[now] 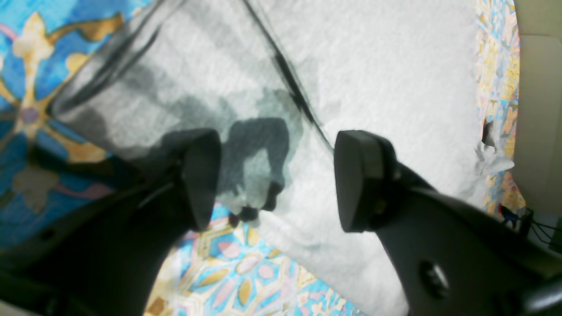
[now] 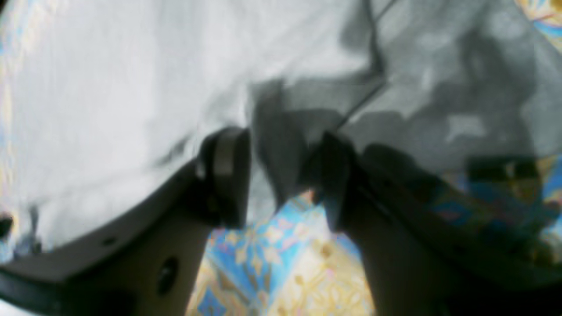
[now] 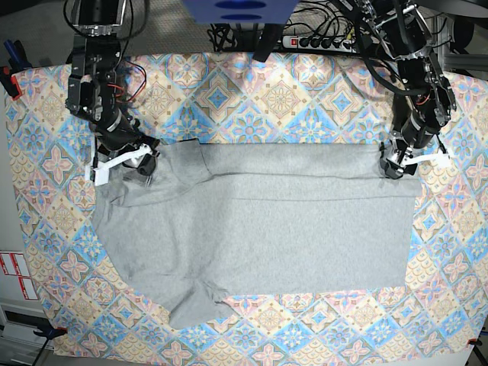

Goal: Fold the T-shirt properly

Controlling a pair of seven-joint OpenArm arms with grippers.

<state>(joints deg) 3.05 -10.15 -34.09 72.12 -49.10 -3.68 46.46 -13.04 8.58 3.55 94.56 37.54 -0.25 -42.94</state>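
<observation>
The light grey T-shirt (image 3: 259,236) lies spread across the patterned tablecloth (image 3: 252,99), plain side up. Its top strip is folded down, and one sleeve sticks out at the lower left. My left gripper (image 3: 396,164) stands at the shirt's upper right corner. In the left wrist view the left gripper (image 1: 276,175) is open, hovering over the shirt's edge (image 1: 373,66) with nothing pinched. My right gripper (image 3: 141,164) is at the upper left corner. In the blurred right wrist view its jaws (image 2: 281,180) stand apart, with a shadowed edge of the shirt (image 2: 109,87) lying between the fingertips.
A power strip with cables (image 3: 320,38) lies behind the table's far edge. Both arm bases rise at the back corners. A red clamp (image 3: 8,76) sits on the left edge. White labels (image 3: 15,274) are stuck at the lower left.
</observation>
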